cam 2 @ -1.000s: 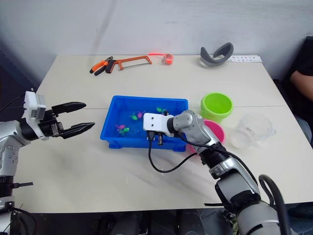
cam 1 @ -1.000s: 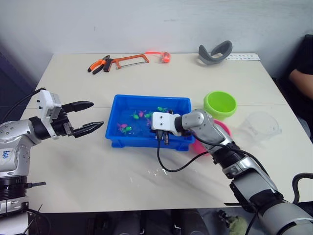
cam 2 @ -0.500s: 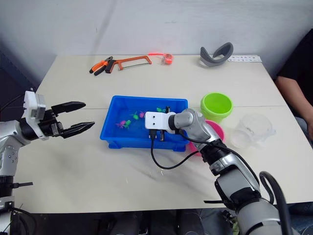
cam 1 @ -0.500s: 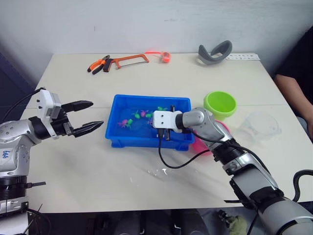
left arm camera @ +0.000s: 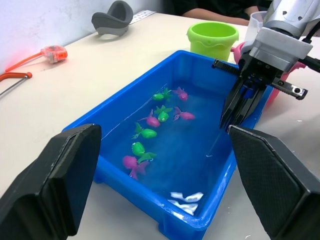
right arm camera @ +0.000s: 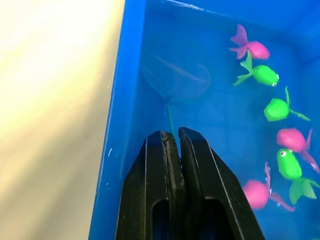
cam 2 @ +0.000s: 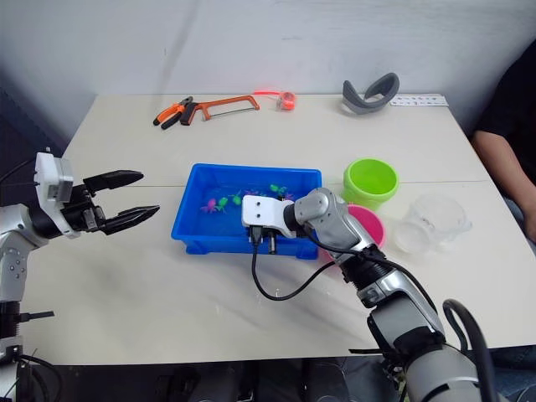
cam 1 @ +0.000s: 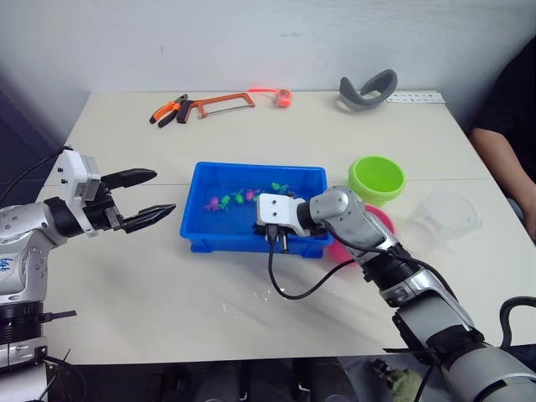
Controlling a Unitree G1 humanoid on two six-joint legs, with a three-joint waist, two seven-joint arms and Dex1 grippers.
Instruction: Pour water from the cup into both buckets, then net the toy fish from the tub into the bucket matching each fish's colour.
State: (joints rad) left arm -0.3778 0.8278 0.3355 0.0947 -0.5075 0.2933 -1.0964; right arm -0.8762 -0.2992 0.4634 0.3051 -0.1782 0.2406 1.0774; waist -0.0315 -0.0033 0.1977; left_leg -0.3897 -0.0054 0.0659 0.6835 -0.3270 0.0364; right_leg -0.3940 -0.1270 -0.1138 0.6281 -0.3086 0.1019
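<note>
The right end effector is squeezed tight on the thin stick of the net, so the hoop hangs just past its tips, down in the water of the tub. The net looks empty. The toy fish float a little way off to one side of the hoop, near but not touching it. I think it dips low to slide under one.

The left end effector hangs open over the worktop, well apart from the tub, holding nothing. The green bucket and the pink bucket wait just behind the right arm.
</note>
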